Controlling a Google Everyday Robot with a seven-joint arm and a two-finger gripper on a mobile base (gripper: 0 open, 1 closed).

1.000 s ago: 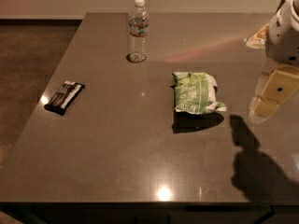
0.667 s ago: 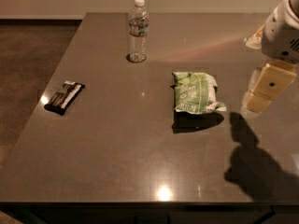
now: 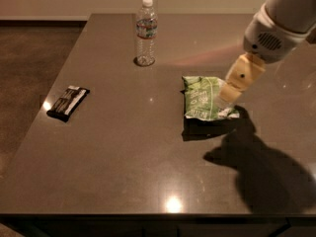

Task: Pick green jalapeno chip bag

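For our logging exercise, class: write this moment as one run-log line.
pick: not yet done | claw: at right edge of green chip bag | bag: lying on table | elsewhere: water bottle, black packet

My fingers hang at the right edge of the green jalapeno chip bag on the bench; water bottle behind it, black packet far left.

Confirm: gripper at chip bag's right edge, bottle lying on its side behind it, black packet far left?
No: the camera view shows the bottle standing upright, not on its side. The rest holds: gripper at the right edge of the chip bag, black packet far left.
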